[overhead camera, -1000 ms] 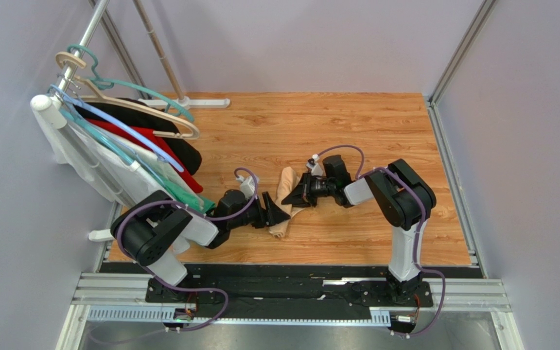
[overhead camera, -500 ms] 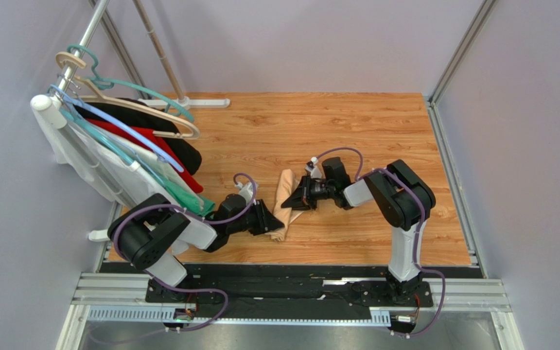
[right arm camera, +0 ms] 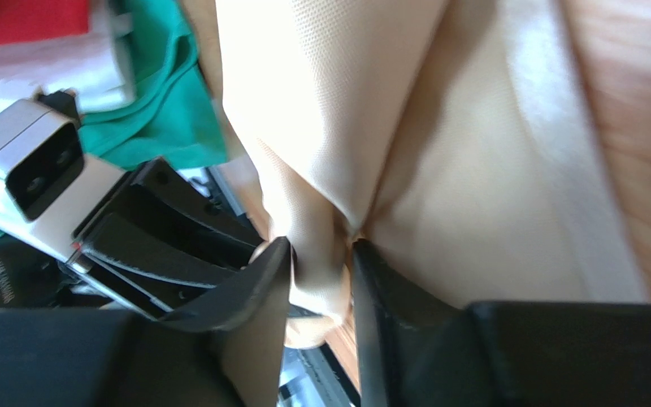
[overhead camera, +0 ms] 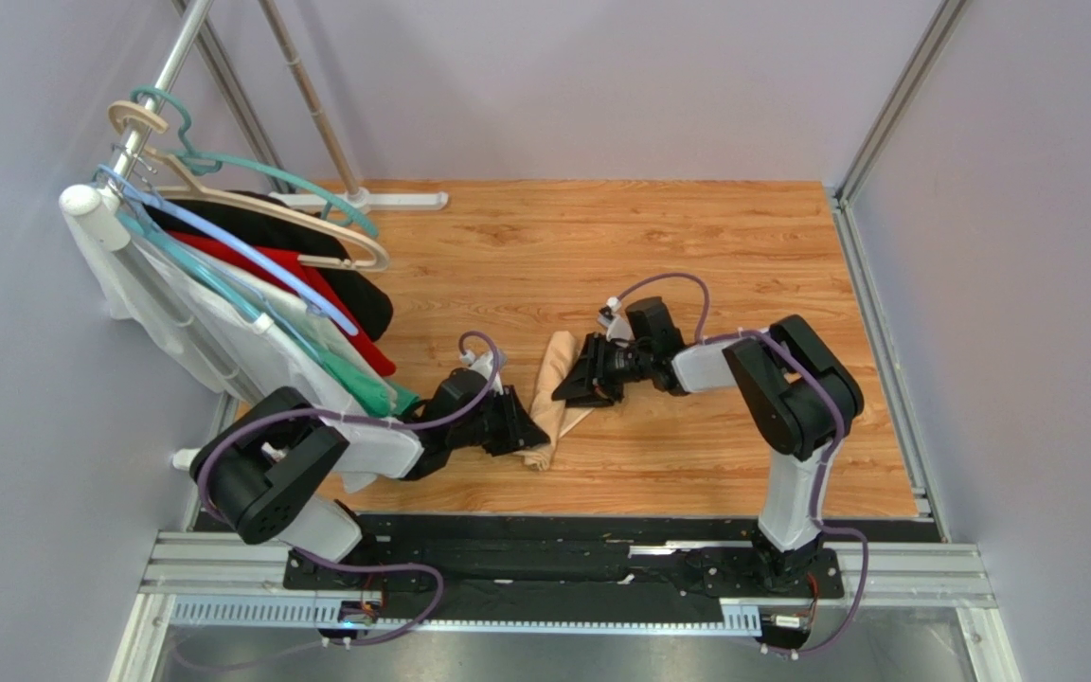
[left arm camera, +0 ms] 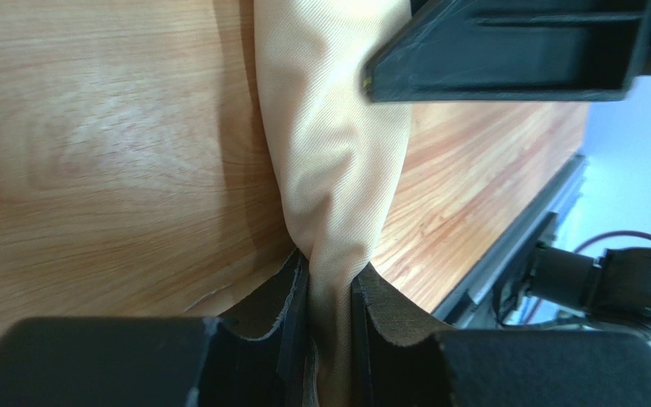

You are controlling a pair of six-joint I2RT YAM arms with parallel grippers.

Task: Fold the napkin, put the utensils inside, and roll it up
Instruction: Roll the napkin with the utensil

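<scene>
The napkin (overhead camera: 556, 405) lies on the wooden table as a narrow peach-beige bundle between my two grippers. My left gripper (overhead camera: 529, 426) is shut on its near end; in the left wrist view the cloth (left arm camera: 337, 127) is squeezed thin between the pads of the left gripper (left arm camera: 331, 271). My right gripper (overhead camera: 583, 378) is at the bundle's far part. In the right wrist view its jaws (right arm camera: 320, 254) stand a little apart, with a fold of napkin (right arm camera: 473, 170) loosely between them. The utensils are hidden.
A clothes rack with hangers and white, red, black and green garments (overhead camera: 253, 284) stands at the left, close to the left arm. Its foot (overhead camera: 395, 199) rests at the table's back. The black rail (overhead camera: 566, 529) marks the near edge.
My left gripper moved onto the napkin's near end and closed on it. My right gripper's jaws, shut on the cloth before, have parted.
</scene>
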